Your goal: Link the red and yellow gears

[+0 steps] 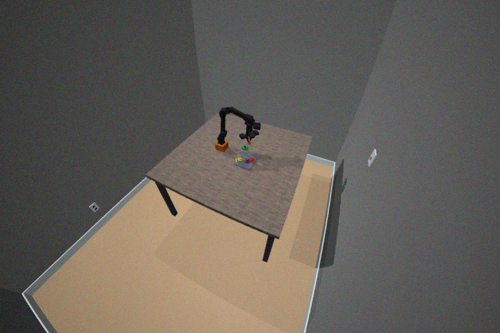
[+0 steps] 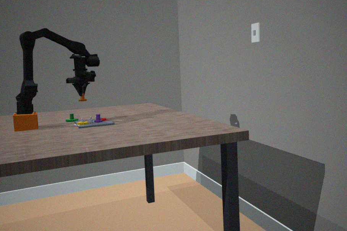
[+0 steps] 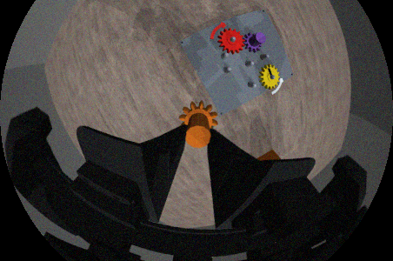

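1. At the left of the exterior view, the arm rose from an orange base (image 1: 221, 147) (image 2: 25, 122) (image 3: 269, 155); in the wrist view only a corner of it showed past the black finger.
2. Next stood a green gear (image 1: 244, 147) (image 2: 72, 120), loose on the table (image 1: 194, 167) (image 2: 140, 134) (image 3: 109, 52), apart from the board. The wrist view did not show it.
3. The gripper (image 1: 249, 139) (image 2: 82, 94) (image 3: 197, 130) was closed on the handle of an orange gear (image 1: 249, 142) (image 2: 82, 100) (image 3: 198, 117), holding it above the table. The handle covered part of the gear's disc in the wrist view.
4. The yellow gear (image 1: 239, 159) (image 2: 82, 122) (image 3: 266, 79) sat on the grey board (image 1: 244, 165) (image 2: 96, 125) (image 3: 209, 78), the white arrow (image 3: 277, 88) beside it. Five bare pegs showed in the wrist view; from outside they blurred together.
5. A purple gear (image 1: 247, 160) (image 2: 98, 118) (image 3: 252, 43) was on the board right beside the red one. Its handle hid its peg, and whether it sat fully flat could not be told.
6. The red gear (image 1: 250, 159) (image 2: 103, 119) (image 3: 229, 44) was partly hidden behind it in the exterior view.
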`<action>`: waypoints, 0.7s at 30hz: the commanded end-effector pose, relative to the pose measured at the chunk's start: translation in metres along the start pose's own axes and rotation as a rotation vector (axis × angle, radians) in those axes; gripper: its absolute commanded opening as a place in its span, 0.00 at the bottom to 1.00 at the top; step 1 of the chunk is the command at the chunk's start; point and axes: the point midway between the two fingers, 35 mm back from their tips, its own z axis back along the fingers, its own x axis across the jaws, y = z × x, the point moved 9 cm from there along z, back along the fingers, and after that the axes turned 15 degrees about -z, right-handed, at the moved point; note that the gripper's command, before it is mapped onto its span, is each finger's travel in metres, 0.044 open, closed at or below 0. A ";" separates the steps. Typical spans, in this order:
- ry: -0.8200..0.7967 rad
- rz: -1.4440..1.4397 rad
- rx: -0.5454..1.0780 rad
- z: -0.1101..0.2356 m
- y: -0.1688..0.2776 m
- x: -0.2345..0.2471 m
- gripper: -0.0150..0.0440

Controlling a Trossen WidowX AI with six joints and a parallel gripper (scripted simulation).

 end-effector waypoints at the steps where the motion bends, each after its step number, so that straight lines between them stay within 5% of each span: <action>1: -0.003 0.003 0.004 -0.003 -0.009 -0.002 0.25; 21: -0.002 0.004 0.001 -0.017 -0.050 -0.015 0.25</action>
